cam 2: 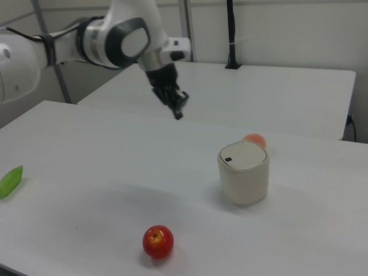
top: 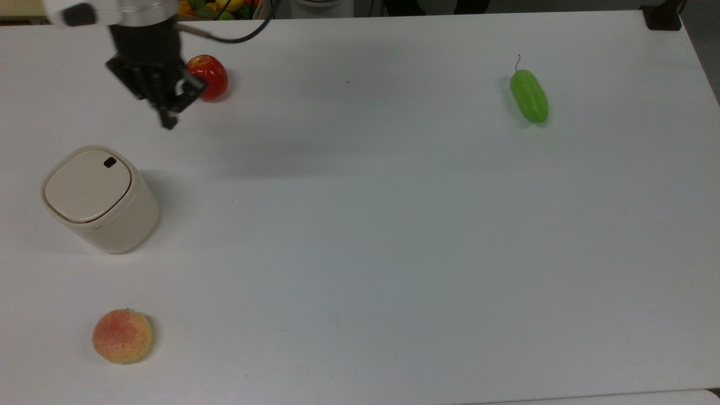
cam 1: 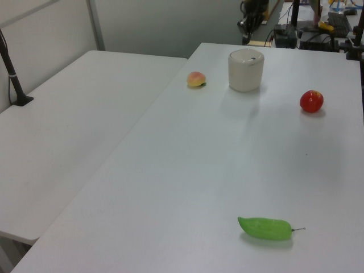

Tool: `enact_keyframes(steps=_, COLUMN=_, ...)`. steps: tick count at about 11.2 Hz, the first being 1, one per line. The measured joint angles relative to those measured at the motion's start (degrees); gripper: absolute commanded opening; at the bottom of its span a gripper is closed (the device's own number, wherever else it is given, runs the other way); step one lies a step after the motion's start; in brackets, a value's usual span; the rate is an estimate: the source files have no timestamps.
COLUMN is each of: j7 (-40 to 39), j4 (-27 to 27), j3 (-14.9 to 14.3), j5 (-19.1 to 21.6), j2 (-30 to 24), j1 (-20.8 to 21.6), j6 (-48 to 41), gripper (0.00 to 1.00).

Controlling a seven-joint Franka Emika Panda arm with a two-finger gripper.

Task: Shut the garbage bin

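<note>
The cream-beige garbage bin (top: 107,216) stands at the top view's left with its lid (top: 87,184) lying flat and shut, the small black mark (top: 109,162) uncovered. It also appears in the left view (cam 1: 245,69) and in the right view (cam 2: 244,172). My gripper (top: 167,121) hangs in the air up and to the right of the bin in the top view, well off the lid, close to the red apple. Its fingers are shut with nothing between them. The right view has the gripper (cam 2: 179,114) high above the table, left of the bin.
A red apple (top: 209,76) lies beside the gripper, a peach (top: 121,336) near the front left, and a green cucumber-like fruit (top: 529,95) at the far right of the top view. A second white table (cam 1: 68,131) adjoins in the left view.
</note>
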Motion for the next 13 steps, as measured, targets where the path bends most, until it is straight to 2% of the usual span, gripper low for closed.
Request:
enact_keyframes(steps=4, j7=-9.1, j4=0.0, j3=0.2, j5=-0.1, j2=-4.2, j1=10.5, j6=-14.5, gripper=0.0)
enact_keyframes(steps=7, j7=-14.7, j4=-0.4, j3=0.1, j5=-0.1, j2=-8.1, j1=12.2, j6=-20.5, gripper=0.0)
enact_keyframes(steps=8, j7=-15.5, j4=-0.6, j3=0.0, j5=-0.1, j2=-9.7, j1=12.0, j6=-22.0, gripper=0.05)
enact_keyframes(steps=10, j7=-15.9, j4=-1.4, j3=-0.2, j5=-0.1, j2=-12.3, j1=11.9, j6=-25.0, gripper=0.43)
enact_keyframes(steps=11, j7=-15.9, j4=-1.8, j3=-0.4, j5=-0.1, j2=-12.8, j1=11.9, j6=-25.2, gripper=0.67)
enact_keyframes(steps=12, j7=-15.9, j4=-2.0, j3=-0.7, j5=-0.1, j2=-12.9, j1=11.9, j6=-25.2, gripper=0.98)
enact_keyframes(steps=13, j7=-15.9, j4=-2.2, j3=-0.9, j5=-0.1, j2=-12.9, j1=11.8, j6=-25.2, gripper=1.0)
